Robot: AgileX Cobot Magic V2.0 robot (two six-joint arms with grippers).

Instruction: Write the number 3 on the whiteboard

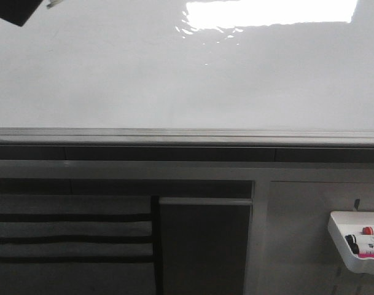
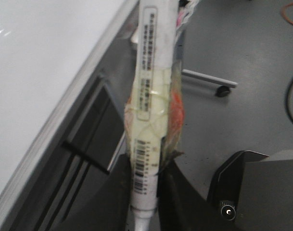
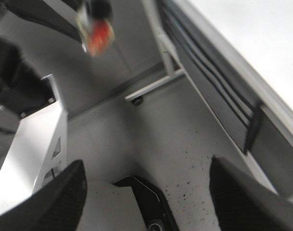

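The whiteboard (image 1: 174, 74) fills the upper front view, glossy and blank, with a grey edge rail (image 1: 187, 136) below it. The number 3 is out of view in every frame. My left gripper (image 2: 147, 169) is shut on a white marker (image 2: 153, 72) wrapped in yellowish tape with a barcode label. It hangs off the board, beside the whiteboard (image 2: 35, 72) and its rail. My right gripper (image 3: 146, 166) is open with only floor between its fingers, away from the whiteboard (image 3: 261, 38). A dark corner (image 1: 15, 11) shows at the top left of the front view.
A small white tray (image 1: 343, 243) with markers hangs below the rail at the right. Dark slatted panels (image 1: 70, 233) sit under the board. A castor leg (image 2: 223, 90) stands on the grey floor. A blurred red and white object (image 3: 95, 29) hangs past the right gripper.
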